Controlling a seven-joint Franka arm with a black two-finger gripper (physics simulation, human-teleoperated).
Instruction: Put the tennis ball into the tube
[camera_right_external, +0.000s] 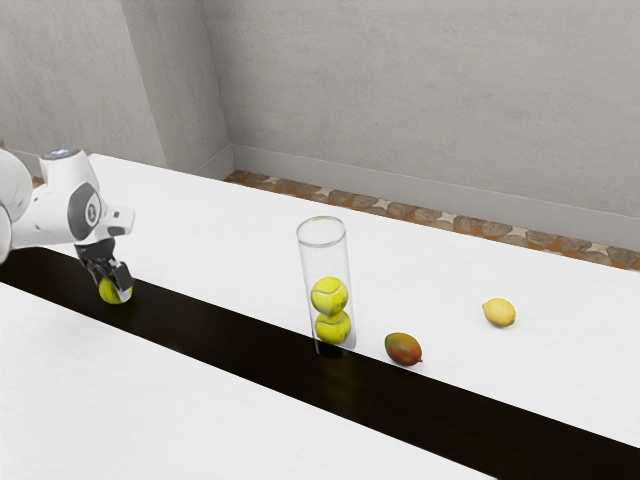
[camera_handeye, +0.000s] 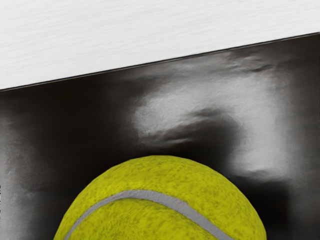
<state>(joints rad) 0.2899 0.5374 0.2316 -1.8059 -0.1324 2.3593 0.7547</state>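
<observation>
Pale plastered wall (camera_right_external: 420, 90) rises behind a white tabletop (camera_right_external: 200, 400), crossed by a long dark strip (camera_right_external: 220, 329). At the exterior view's left, the gripper (camera_right_external: 111, 281) reaches down at the loose tennis ball (camera_right_external: 112, 289), over the strip; the wrist view puts that ball just under the hand, though I cannot tell how far open the gripper is or whether it has hold of it. I judge the step in hand to be the grasp. The next move calls for a sure hold, then a rise straight up, high enough to pass over the tube's rim (camera_right_external: 322, 243) before going across.

Further right, the clear tube (camera_right_external: 322, 265) stands upright at the strip's far edge, open at the top, with an upper ball (camera_right_external: 329, 296) and a lower ball (camera_right_external: 333, 328) stacked inside. Its tall wall is the chief obstacle: a low or off-centre approach could knock it over, so the ball should come down over the middle of the mouth. Just beside its base lies a reddish mango (camera_right_external: 403, 349), and farther right a lemon (camera_right_external: 499, 312), both seemingly off the route
</observation>
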